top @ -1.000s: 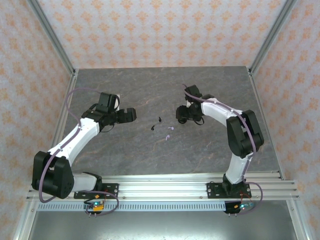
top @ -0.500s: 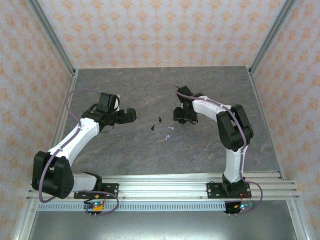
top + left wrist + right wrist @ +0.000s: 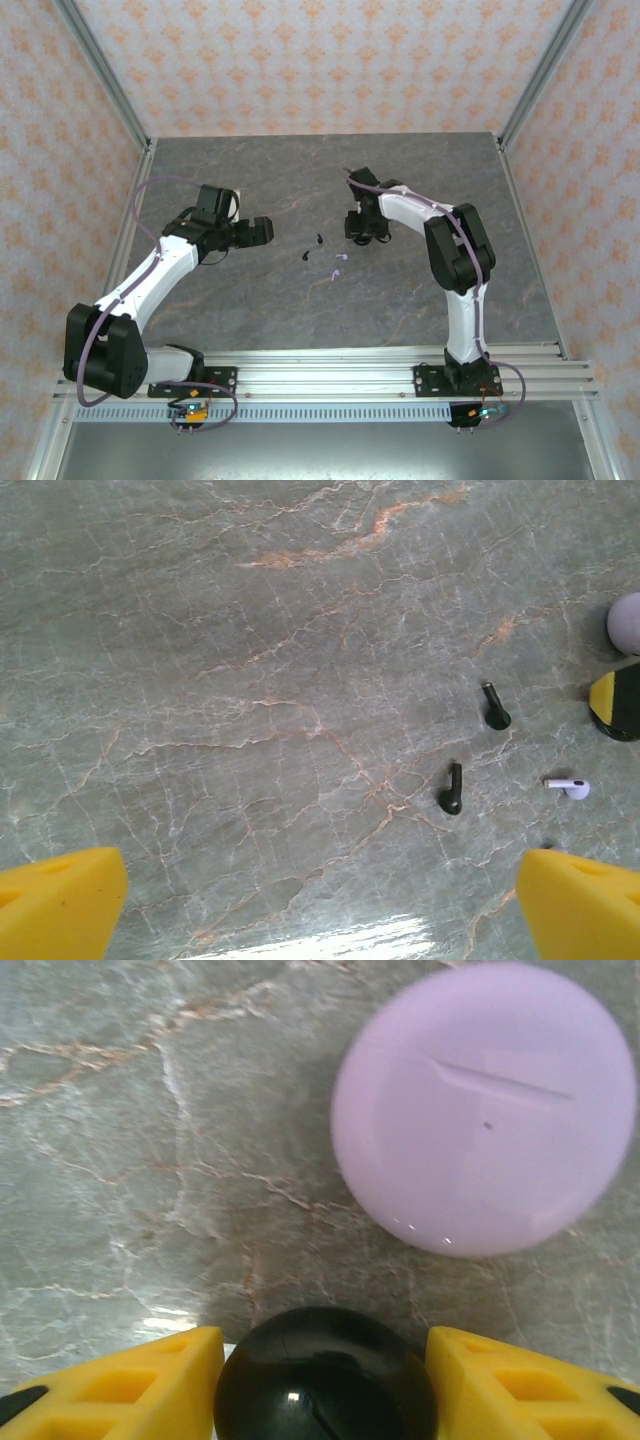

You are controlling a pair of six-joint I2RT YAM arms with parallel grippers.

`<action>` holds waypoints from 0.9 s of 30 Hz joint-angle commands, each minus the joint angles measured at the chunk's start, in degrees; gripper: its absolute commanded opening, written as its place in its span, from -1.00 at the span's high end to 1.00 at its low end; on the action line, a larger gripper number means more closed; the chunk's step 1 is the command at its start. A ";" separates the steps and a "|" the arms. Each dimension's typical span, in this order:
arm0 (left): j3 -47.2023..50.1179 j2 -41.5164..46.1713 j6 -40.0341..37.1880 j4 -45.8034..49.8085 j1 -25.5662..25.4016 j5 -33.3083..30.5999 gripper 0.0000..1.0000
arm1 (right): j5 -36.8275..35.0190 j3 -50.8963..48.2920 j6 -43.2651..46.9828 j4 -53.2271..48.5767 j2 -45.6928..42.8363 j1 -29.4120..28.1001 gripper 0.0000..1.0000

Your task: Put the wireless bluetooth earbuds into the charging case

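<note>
**Top external view.** The left gripper (image 3: pixel 262 231) hovers at centre left, and the right gripper (image 3: pixel 360 230) sits low at centre right. Between them, on the marbled table (image 3: pixel 300 180), lie two black earbuds (image 3: pixel 319 238) and two lilac earbuds (image 3: pixel 342 257), all loose and outside any case.

**Left wrist view.** The yellow fingertips (image 3: pixel 60 900) stand wide apart at the lower corners, holding nothing. The black earbuds lie right of centre, with one lilac earbud near the right edge.

**Right wrist view.** The jaws are clenched on the black case (image 3: pixel 325 1375) at bottom centre, both pads touching its sides. The lilac case (image 3: pixel 487 1110) rests at upper right, apparently closed and clear of the black one. The step in hand appears to be securing the black case. A level, centred grip is advisable, since the glossy dome may slip. Its lid would need opening before any earbud enters.
</note>
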State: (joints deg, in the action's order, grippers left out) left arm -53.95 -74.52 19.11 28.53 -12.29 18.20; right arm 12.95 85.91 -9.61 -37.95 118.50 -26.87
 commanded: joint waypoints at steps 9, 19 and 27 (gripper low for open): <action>-0.41 -0.29 1.82 -3.40 -0.53 8.84 -0.92 | 6.30 11.93 13.37 -5.33 6.92 -0.97 -0.08; -1.34 -3.83 2.61 -3.64 -1.74 10.67 -0.81 | 5.90 21.26 19.33 -12.31 13.44 -2.57 -0.11; -3.51 -7.96 2.99 -4.29 -3.64 11.32 -0.79 | 4.38 22.88 18.27 -13.12 12.81 -2.66 -0.38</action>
State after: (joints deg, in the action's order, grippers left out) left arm -54.98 -81.19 21.23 25.67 -15.05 28.29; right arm 19.03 106.87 9.23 -48.21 130.89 -29.28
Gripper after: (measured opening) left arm 0.894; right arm 0.674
